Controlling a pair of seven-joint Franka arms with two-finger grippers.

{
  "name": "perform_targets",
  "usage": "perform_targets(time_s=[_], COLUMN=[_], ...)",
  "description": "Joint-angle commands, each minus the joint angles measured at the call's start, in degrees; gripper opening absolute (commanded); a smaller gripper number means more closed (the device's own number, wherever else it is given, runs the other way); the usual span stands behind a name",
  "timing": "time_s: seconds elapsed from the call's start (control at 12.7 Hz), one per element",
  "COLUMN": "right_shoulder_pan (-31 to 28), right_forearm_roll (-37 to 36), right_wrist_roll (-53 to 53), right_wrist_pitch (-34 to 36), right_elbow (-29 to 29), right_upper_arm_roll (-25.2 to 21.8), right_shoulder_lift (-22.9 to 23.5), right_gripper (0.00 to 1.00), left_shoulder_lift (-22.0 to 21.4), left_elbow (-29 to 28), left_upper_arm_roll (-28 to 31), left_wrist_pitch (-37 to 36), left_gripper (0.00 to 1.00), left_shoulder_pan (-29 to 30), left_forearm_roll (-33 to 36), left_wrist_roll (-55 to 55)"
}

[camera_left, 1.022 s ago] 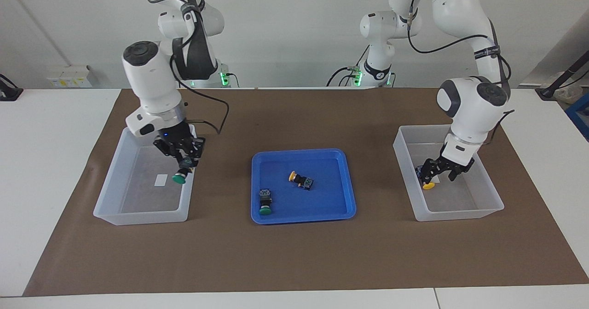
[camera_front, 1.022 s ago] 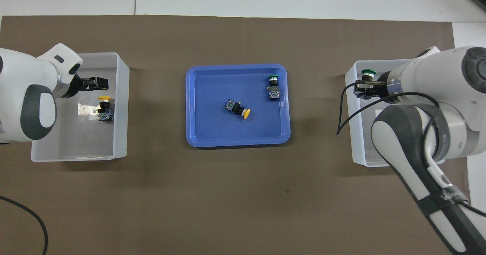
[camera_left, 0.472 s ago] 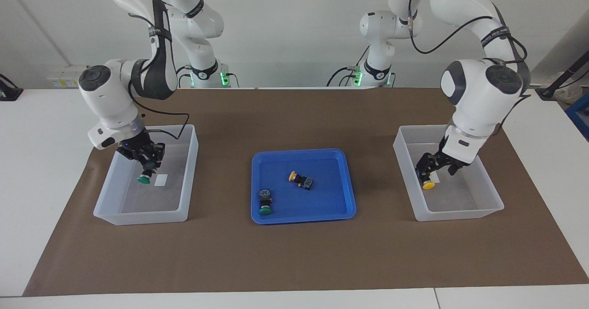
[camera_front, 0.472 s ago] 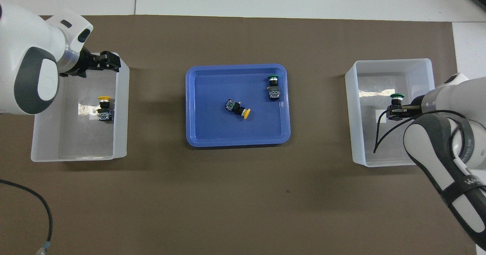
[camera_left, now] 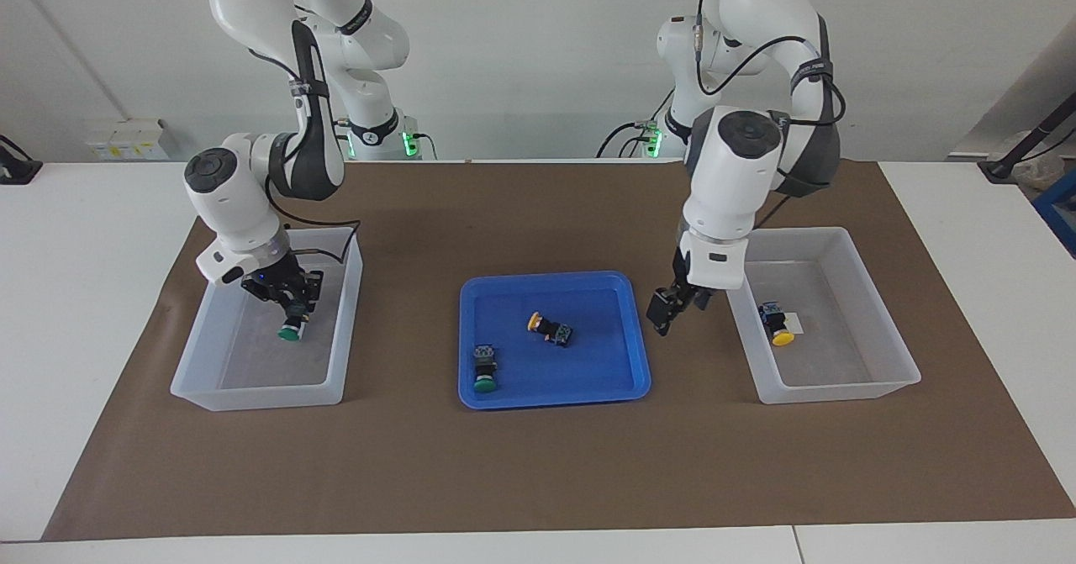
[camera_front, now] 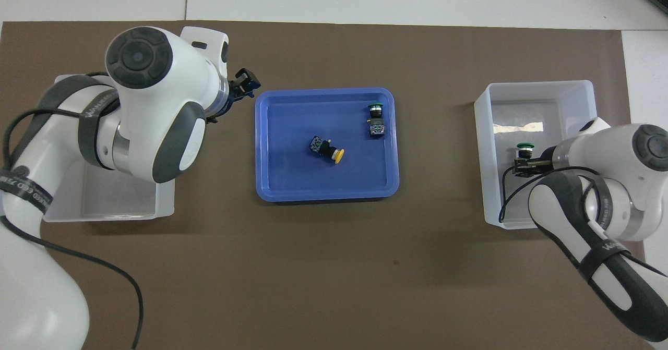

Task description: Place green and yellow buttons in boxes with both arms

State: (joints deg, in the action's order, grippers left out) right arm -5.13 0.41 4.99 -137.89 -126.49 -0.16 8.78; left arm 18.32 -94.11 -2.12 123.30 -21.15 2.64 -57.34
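A plain pale wall [camera_left: 538,34] closes the room at the robots' end, with a row of white wall sockets [camera_left: 126,139] low on it toward the right arm's end. Small green lights [camera_left: 409,142] glow at the arms' bases. The white table [camera_left: 76,337] carries a broad brown mat [camera_left: 538,480] that covers most of it. On the mat stand two translucent white rectangular plastic boxes with a shallow blue plastic tray [camera_left: 555,402] between them. In the box at the right arm's end [camera_left: 252,397] the right gripper [camera_left: 290,299] is low inside, at a black-bodied green-capped button [camera_left: 291,329] that points cap away from the robots. It pinches the button. The left gripper [camera_left: 664,313] hangs over the bare mat between the tray and the box at the left arm's end [camera_left: 841,394], its fingers spread and holding nothing. In that box a black-bodied yellow-capped button [camera_left: 777,326] lies on the floor beside a small white sticker [camera_left: 794,325]. In the tray a second yellow button [camera_left: 548,329] lies on its side, and a second green button [camera_left: 483,371] lies a little farther from the robots. Farther out the mat runs bare to a strip of white table with a seam.
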Motion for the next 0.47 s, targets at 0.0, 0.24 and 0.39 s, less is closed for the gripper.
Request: perform_targets(time_s=[0.0, 0.24, 0.39], right_shoulder_pan=[0.0, 0.2, 0.2], right_forearm_roll=[0.6, 0.6, 0.6], right_wrist_roll=[1.5, 1.2, 0.4], right_wrist_pitch=[-0.7, -0.4, -0.2], right_elbow=[1.0, 4.7, 8.9], right_upper_arm_roll=[0.3, 0.6, 2.7], right_shoulder_lift=[-0.8, -1.4, -0.9], right_gripper=[0.94, 1.00, 1.00], left_shoulder_lift=[-0.6, 1.0, 4.2], left_elbow=[-3.6, -4.2, -4.2], left_upper_arm_roll=[0.8, 0.7, 0.8], left_wrist_pitch=[5.9, 7.4, 10.9], left_gripper=[0.96, 0.96, 0.96], left_shoulder_pan=[-2.7, -6.9, -10.1], left_forearm_roll=[1.0, 1.0, 1.0], left_wrist_roll=[-8.8, -18.6, -26.6])
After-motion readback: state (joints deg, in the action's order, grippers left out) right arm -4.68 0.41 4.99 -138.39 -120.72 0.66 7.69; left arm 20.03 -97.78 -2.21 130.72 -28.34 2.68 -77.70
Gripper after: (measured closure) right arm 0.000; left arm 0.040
